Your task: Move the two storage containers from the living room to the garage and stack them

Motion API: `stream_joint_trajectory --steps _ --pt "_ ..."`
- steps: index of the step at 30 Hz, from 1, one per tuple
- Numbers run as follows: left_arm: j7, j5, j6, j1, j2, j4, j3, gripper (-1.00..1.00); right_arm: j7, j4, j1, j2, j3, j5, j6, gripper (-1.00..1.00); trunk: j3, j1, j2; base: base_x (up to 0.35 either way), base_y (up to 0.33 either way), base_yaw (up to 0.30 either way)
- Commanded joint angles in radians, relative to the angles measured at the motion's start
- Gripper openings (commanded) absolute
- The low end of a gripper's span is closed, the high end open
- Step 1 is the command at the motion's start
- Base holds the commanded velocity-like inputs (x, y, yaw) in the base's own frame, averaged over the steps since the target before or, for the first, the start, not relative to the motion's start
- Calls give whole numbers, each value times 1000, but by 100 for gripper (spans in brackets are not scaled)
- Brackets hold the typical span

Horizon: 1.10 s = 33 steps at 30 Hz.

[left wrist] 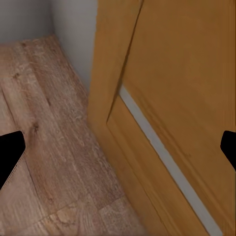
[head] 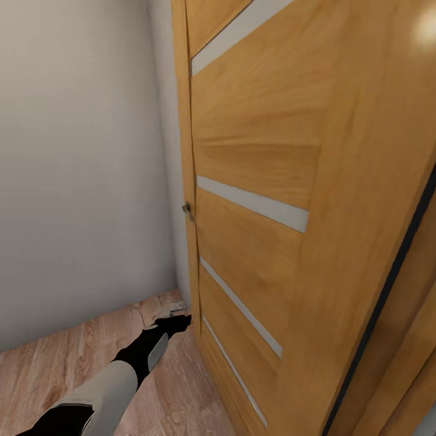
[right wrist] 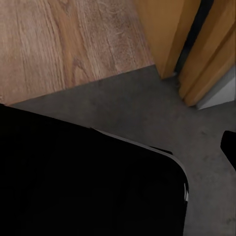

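The two storage containers are out of view. My left gripper (head: 177, 323) reaches low over the light wood plank floor (head: 79, 357), close to the bottom edge of a light wooden door (head: 260, 181). In the left wrist view its black fingertips (left wrist: 10, 158) stand wide apart, open with nothing between them, facing the door's foot (left wrist: 167, 98). In the right wrist view, one black fingertip (right wrist: 229, 147) of my right gripper sits far out at the picture's edge over the dark grey concrete floor (right wrist: 147, 108). The other fingertip merges with a black robot part (right wrist: 83, 182).
The door with pale stripes stands very close at the right, its small metal handle (head: 188, 210) near the beige wall (head: 79, 181). Wood planks (right wrist: 73, 39) meet the grey concrete at a threshold beside the wooden door frame (right wrist: 169, 34).
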Motion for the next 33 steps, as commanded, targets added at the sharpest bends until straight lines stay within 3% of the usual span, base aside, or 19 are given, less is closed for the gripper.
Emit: stream_joint_trajectory --steps 1,11,19,21,23,26,28,33 --pt "3 10 6 0 0 -2 0 100 3 1 0 0 1 -1 -4 100 -1 0 -1 0 0 244" --pt "3 10 6 0 1 -2 0 100 3 0 0 -1 -1 2 -4 100 -1 0 -1 0 0 237" --pt "2 8 9 0 -1 3 1 100 -19 -35 -2 -1 -4 4 -1 100 -1 0 -1 0 0 41" --pt "2 8 -1 1 1 65 3 100 -25 -51 -2 -2 -4 3 0 100 -1 0 -1 0 0 2" --pt "3 7 -61 1 2 160 4 100 -29 -56 -2 -2 -3 3 1 100 -1 0 -1 0 0 1" --pt "12 8 -249 5 9 348 4 100 -31 -60 -2 -2 -3 4 1 100 -1 0 -1 0 0 0" --pt "13 9 -307 26 19 384 4 100 -31 -60 -3 -2 -2 4 1 100 -1 0 -1 0 0 0" --pt "15 10 -409 182 33 416 5 100 -30 -59 -2 -2 -1 4 1 100 -1 0 -1 0 0 0"
